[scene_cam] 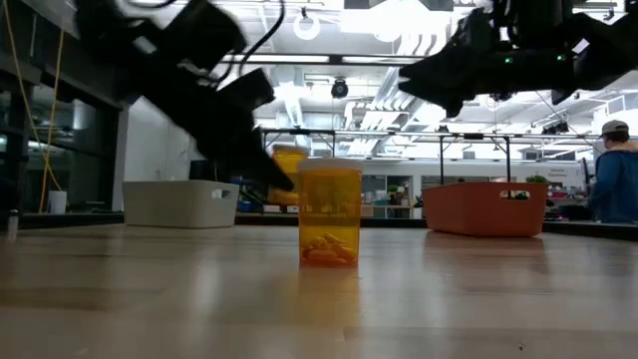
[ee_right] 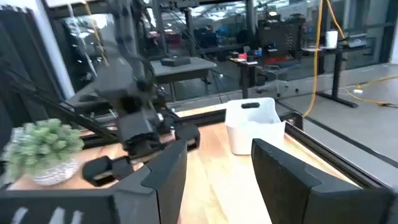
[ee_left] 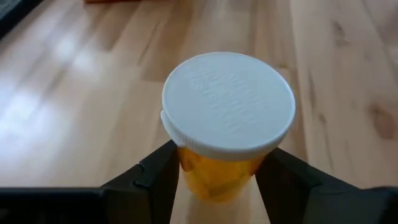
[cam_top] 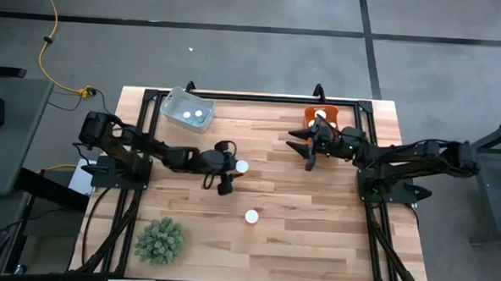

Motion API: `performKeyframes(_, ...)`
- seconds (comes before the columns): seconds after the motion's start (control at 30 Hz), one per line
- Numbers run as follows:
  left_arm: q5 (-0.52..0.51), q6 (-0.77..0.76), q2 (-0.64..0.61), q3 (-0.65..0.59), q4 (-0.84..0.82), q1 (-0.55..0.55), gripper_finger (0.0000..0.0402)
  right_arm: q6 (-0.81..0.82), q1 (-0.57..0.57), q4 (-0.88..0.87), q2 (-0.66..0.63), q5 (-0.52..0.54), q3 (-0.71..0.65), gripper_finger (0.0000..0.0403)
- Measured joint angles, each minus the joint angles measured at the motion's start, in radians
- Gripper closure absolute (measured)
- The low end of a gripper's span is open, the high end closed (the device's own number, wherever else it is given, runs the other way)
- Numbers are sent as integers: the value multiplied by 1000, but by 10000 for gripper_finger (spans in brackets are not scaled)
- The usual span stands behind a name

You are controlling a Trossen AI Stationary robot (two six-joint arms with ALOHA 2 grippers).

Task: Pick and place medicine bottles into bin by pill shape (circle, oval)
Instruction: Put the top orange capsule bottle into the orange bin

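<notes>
One amber medicine bottle with a white cap (ee_left: 227,102) sits between the fingers of my left gripper (cam_top: 230,170) near the table's middle; the gripper is shut on it. It also shows in the low view (scene_cam: 288,163), behind another bottle. That second bottle (cam_top: 251,216) (scene_cam: 329,213) stands upright on its base nearer the front edge, with orange pills in it. My right gripper (cam_top: 300,149) is open and empty, above the table beside the orange bin (cam_top: 329,123). Its fingers show apart in the right wrist view (ee_right: 214,177). My left gripper pinches the bottle's amber body just under the cap (ee_left: 188,167) between its two fingers (ee_left: 158,180), one on each side. The fingers slant down from the table's left side. The cap faces up. Whether the base rests on the table, I cannot tell.
A white bin (cam_top: 174,103) at the back left holds two white-capped bottles. The orange bin at the back right holds two. A green spiky plant ball (cam_top: 160,240) stands at the front left. A person (scene_cam: 612,184) stands beyond the table.
</notes>
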Motion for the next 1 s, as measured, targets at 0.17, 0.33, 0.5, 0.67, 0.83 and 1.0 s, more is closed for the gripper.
performKeyframes(0.17, 0, 70, -9, 175, -244, 48, 225, -97, 54, -34, 131, 29, 85, 230)
performKeyframes(0.33, -1, 74, -11, 252, -288, 89, 225, -222, 114, -118, 262, 117, 202, 230)
performKeyframes(0.5, 4, 67, -11, 254, -305, 101, 225, -233, 154, -350, 341, 227, 350, 210)
performKeyframes(0.67, 0, 65, -10, 254, -348, 100, 225, -237, 191, -514, 403, 239, 474, 158)
performKeyframes(0.83, 1, 65, -10, 254, -336, 98, 225, -253, 213, -536, 457, 239, 522, 115)
performKeyframes(1.0, 4, 76, -10, 254, -335, 89, 224, -276, 207, -517, 482, 240, 540, 104)
